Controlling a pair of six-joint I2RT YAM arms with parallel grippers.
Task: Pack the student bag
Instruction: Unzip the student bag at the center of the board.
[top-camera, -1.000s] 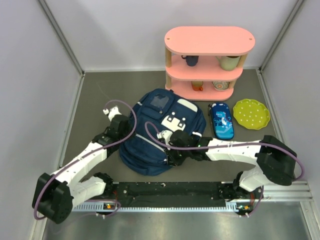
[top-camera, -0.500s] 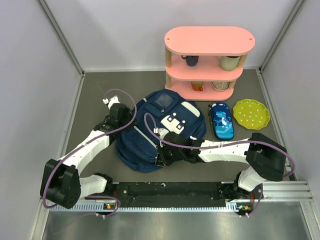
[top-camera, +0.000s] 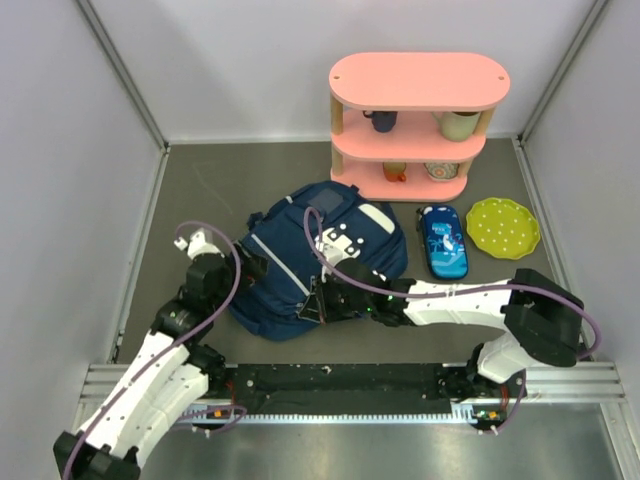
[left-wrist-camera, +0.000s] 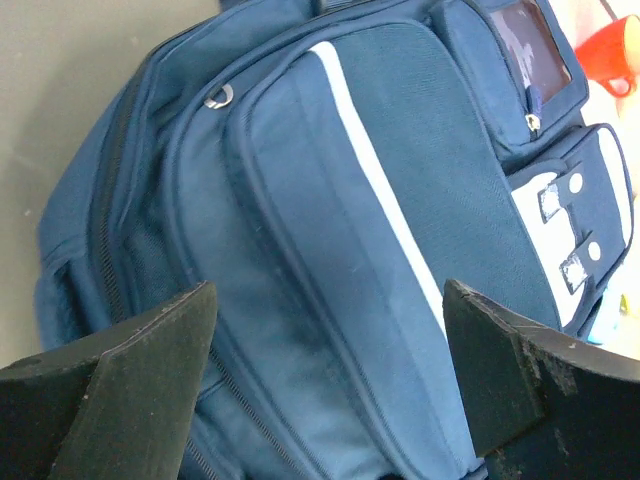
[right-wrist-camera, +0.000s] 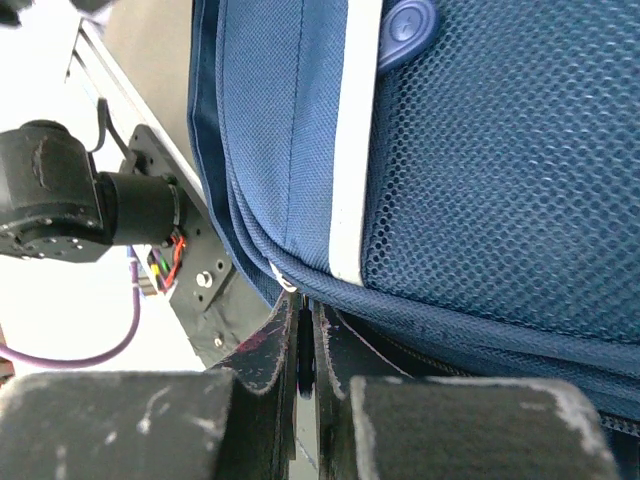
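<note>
Left tool (left-wrist-camera: 327, 310): released, its fingers (left-wrist-camera: 150, 370) spread wide with nothing between them. It faces the bag's front panel and stands clear of the fabric.
Left arm: reaches up from the near-left base, and the tool sits at the bag's left edge.
Right tool (right-wrist-camera: 300, 335): clenched, its two fingers pressed flat together at the bag's lower seam, just under a small pale tab. I cannot tell whether they pinch that tab.
Right arm: stretches across from the near-right base, and the tool lies against the bag's near edge.
Bag (top-camera: 285, 290): navy, lying front-up in the middle of the table. Its top, with white patches, points toward the shelf and its bottom toward the arms.
Stripe (left-wrist-camera: 380, 190): thin and white, running the length of the front panel.
Case (top-camera: 443, 242): blue, just beside the bag on its right.
Plate (top-camera: 502, 228): yellow-green with dots, right of the case.
Shelf (top-camera: 420, 80): pink, three tiers, behind the bag and case, with cups and bowls on its levels.
Table (top-camera: 200, 190): grey, carrying all of these.
</note>
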